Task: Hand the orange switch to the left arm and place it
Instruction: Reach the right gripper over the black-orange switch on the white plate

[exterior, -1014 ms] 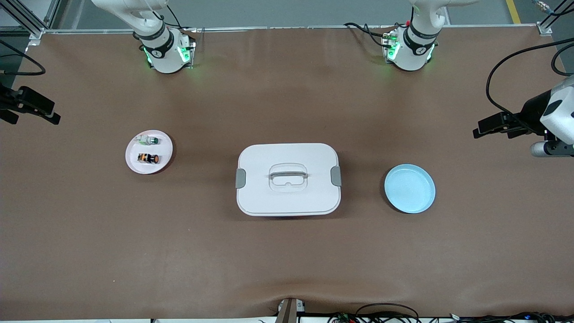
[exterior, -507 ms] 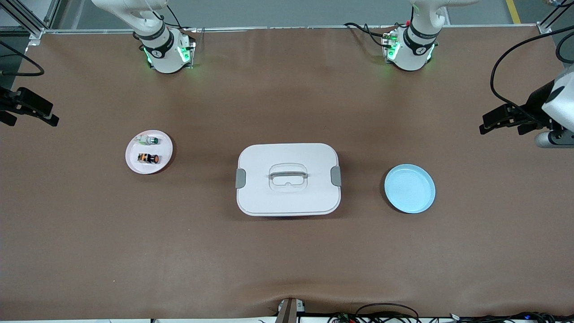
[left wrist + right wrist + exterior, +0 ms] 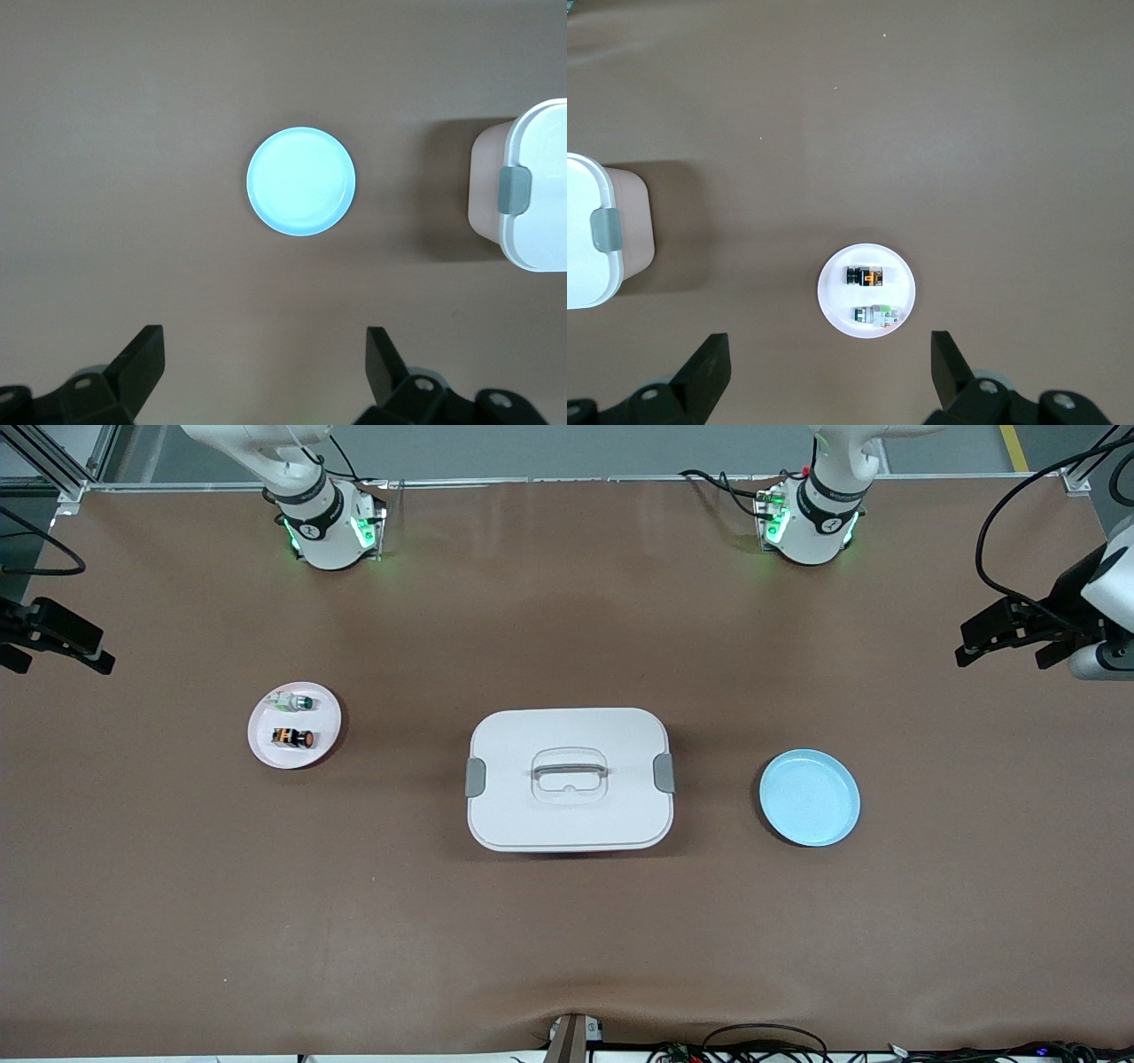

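The orange switch [image 3: 292,737] lies on a pink plate [image 3: 324,721] toward the right arm's end of the table, beside a whitish green-capped switch [image 3: 293,702]. The white box [image 3: 569,779] stands mid-table. My right gripper [image 3: 67,662] hangs open and empty high over the table's edge, past the pink plate. In the right wrist view the gripper [image 3: 830,359] is spread wide, with the orange switch [image 3: 866,276] well below it. My left gripper [image 3: 1001,657] is open and empty, high over the table's end by the left arm. It is also spread wide in the left wrist view [image 3: 263,354].
An empty blue plate [image 3: 809,797] lies between the box and the left arm's end, and shows in the left wrist view [image 3: 301,181]. The box's ends show in both wrist views [image 3: 532,186] [image 3: 589,235]. Cables hang near both grippers.
My left gripper has drifted toward the row of bases and outward over the table's end. My right gripper has barely shifted. The switches, plates and box have not moved.
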### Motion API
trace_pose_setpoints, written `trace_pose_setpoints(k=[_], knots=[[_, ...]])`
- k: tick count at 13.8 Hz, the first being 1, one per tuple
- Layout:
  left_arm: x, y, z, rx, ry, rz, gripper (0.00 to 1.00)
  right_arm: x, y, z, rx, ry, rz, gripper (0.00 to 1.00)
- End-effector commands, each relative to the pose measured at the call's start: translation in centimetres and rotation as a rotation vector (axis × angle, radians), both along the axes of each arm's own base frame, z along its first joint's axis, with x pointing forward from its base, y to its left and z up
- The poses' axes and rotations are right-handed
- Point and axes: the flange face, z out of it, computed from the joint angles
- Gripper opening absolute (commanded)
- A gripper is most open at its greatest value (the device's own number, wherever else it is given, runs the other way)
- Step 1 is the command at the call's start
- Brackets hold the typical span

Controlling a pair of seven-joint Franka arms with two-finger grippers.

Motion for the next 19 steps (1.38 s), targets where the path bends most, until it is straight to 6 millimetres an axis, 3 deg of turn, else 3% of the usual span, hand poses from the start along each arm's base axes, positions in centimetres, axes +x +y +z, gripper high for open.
trace_pose_setpoints(k=[1, 5, 7, 12, 15, 19], knots=[[-1.2, 0.1, 0.0, 0.024, -0.001, -0.011, 1.0, -0.6, -0.2, 0.8, -0.007, -0.008, -0.007, 1.0], [-0.8, 0.2, 0.1, 0.034, -0.009, -0.01, 1.0, -0.6, -0.4, 0.7, -0.007, -0.004, -0.012, 1.0], [-0.8, 0.1, 1.1, 0.036, -0.029, -0.014, 1.0, -0.5, -0.6, 0.4, 0.001, 0.003, -0.028, 1.0], [-0.8, -0.2, 1.1, 0.042, -0.03, -0.022, 1.0, 0.7, 0.2, -2.0, -0.007, 0.047, -0.007, 1.0], [-0.8, 0.0, 1.0, 0.04, -0.028, -0.019, 1.0, 4.4, 0.3, -10.1, 0.004, 0.186, 0.002, 1.0], [-0.4, 0.0, 0.4, 0.04, -0.017, -0.019, 1.0, 4.2, 2.0, -15.9, -0.007, 0.264, -0.017, 1.0]])
